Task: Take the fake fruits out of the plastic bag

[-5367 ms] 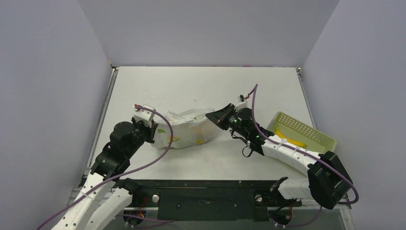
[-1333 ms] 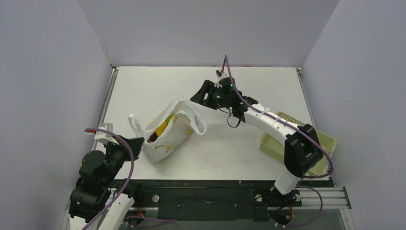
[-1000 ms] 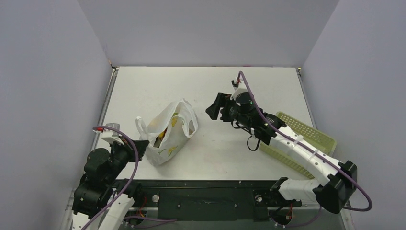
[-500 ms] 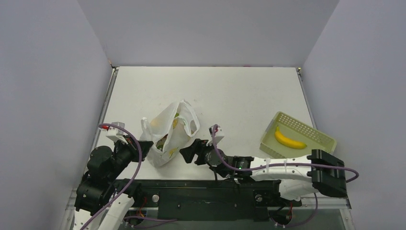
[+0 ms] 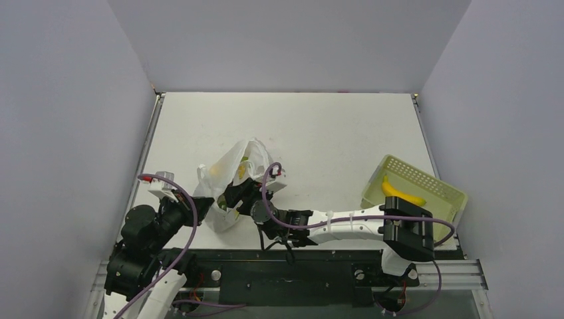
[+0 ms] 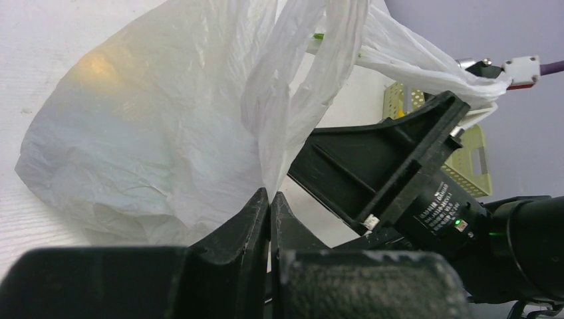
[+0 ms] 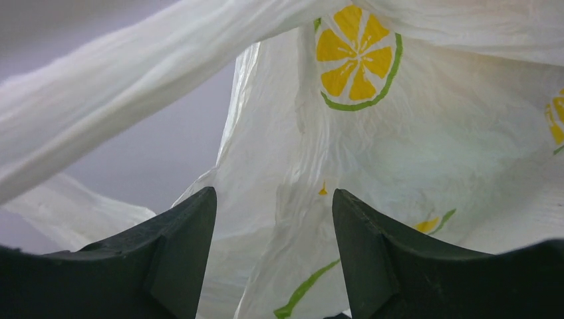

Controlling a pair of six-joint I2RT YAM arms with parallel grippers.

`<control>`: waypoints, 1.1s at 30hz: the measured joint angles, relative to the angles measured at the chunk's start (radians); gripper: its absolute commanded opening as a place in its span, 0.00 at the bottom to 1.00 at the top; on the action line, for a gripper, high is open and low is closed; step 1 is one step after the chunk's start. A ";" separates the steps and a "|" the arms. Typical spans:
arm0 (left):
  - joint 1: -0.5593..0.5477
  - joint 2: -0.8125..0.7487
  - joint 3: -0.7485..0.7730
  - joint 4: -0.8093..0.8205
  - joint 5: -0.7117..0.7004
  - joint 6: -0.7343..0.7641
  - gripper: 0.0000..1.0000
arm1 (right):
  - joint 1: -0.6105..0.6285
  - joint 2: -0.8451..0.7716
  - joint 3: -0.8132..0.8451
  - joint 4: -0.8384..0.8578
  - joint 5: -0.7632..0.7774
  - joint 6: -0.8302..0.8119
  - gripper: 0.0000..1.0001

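Observation:
The plastic bag (image 5: 228, 159) stands slumped at the table's near left, white with lemon logos (image 7: 359, 56). Yellow and green fake fruits (image 5: 243, 167) peek out of its open top, and a yellow glow (image 6: 96, 66) shows through the film. My left gripper (image 5: 201, 202) is shut on the bag's edge, the film pinched between its tips (image 6: 270, 194). My right gripper (image 5: 233, 197) sits high against the bag's near side. Its jaws are apart (image 7: 274, 199), with bag film (image 7: 399, 153) right in front of them. A yellow banana (image 5: 401, 193) lies in the basket.
A pale yellow-green perforated basket (image 5: 425, 174) stands at the right edge of the table, also seen past the right gripper in the left wrist view (image 6: 469, 149). Both arms crowd the near left of the table. Grey walls enclose three sides.
My right arm has swung from the far middle of the table round to the bag's near side, its jaws now partly open. The left gripper keeps its pinch on the bag.

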 measured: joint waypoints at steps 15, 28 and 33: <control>0.000 -0.029 0.036 -0.072 -0.044 -0.003 0.24 | 0.018 0.130 0.067 -0.073 0.092 0.037 0.00; 0.000 0.067 0.418 -0.173 0.002 0.005 0.47 | -0.024 -0.077 -0.145 -0.061 -0.004 -0.229 0.00; 0.002 0.304 0.468 -0.122 0.091 0.063 0.47 | -0.041 -0.169 -0.199 -0.030 -0.058 -0.294 0.00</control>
